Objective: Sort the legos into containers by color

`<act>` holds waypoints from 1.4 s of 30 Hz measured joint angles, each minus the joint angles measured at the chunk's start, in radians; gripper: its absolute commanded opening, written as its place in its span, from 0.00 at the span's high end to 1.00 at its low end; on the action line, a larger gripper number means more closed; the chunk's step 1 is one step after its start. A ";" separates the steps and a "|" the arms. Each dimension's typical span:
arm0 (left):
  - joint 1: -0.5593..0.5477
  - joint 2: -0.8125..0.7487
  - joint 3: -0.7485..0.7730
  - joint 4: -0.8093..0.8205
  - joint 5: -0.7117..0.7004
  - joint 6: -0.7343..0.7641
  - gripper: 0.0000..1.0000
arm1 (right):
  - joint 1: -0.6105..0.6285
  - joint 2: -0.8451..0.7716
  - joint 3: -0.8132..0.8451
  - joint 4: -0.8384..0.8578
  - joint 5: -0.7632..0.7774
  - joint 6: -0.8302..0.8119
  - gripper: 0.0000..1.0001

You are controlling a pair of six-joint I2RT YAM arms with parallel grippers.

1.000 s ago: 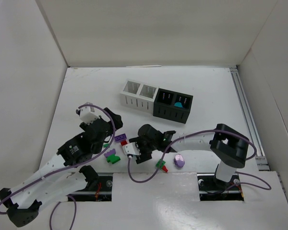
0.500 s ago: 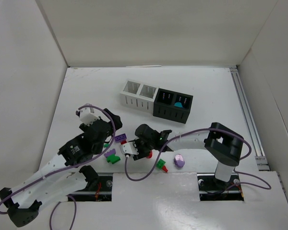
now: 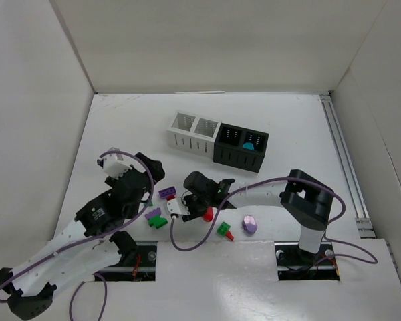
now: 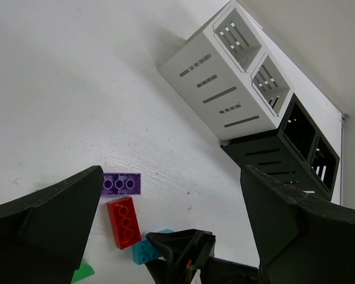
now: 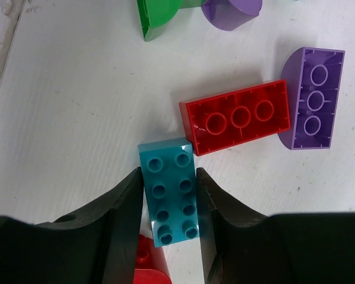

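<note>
My right gripper (image 5: pixel 169 198) is low over the table, and its two fingers press the long sides of a teal brick (image 5: pixel 168 192). A red brick (image 5: pixel 236 117) and a purple brick (image 5: pixel 312 97) lie just beyond it. In the top view the right gripper (image 3: pixel 186 199) is at the middle front. My left gripper (image 4: pixel 171 177) is open and empty above the purple brick (image 4: pixel 122 184) and the red brick (image 4: pixel 124 222). The containers stand at the back: two white cups (image 3: pixel 194 132) and two black cups (image 3: pixel 241 147). One black cup holds a teal piece (image 3: pixel 248 144).
A purple and green pair (image 3: pixel 155 218) lies left of the right gripper. A red oval (image 3: pixel 207 214), a green and red pair (image 3: pixel 224 231) and a purple oval (image 3: pixel 250 224) lie to its right. A red piece (image 5: pixel 147 263) sits under the right fingers.
My right gripper has moved left and away from me into the cluster of bricks and now has the teal brick between its fingers. My left arm has drawn back to the left.
</note>
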 measured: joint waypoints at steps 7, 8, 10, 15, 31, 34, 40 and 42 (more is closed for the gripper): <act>0.000 0.035 -0.005 0.001 0.015 -0.007 0.00 | 0.000 -0.037 0.008 -0.033 0.031 -0.008 0.80; 0.000 0.049 -0.006 0.006 0.021 -0.006 0.00 | -0.004 -0.058 0.008 -0.039 0.039 -0.005 0.80; 0.000 0.081 -0.012 0.023 0.037 -0.003 0.00 | -0.016 -0.115 0.009 -0.043 0.050 -0.001 0.80; 0.001 0.189 -0.037 0.090 0.078 0.010 0.00 | -0.148 -0.271 0.017 -0.039 0.069 0.015 0.80; 0.052 0.367 -0.037 0.151 0.222 0.042 0.00 | -0.739 -0.369 0.017 -0.039 0.148 0.128 0.70; 0.054 0.415 -0.037 0.145 0.229 0.040 0.00 | -0.755 -0.339 0.017 -0.039 0.147 0.138 0.61; 0.055 0.507 -0.025 0.129 0.243 0.041 0.00 | -0.756 -0.336 0.016 -0.039 0.143 0.148 0.35; 0.055 0.524 -0.015 0.124 0.244 0.040 0.00 | -0.756 -0.346 0.016 -0.039 0.144 0.147 0.31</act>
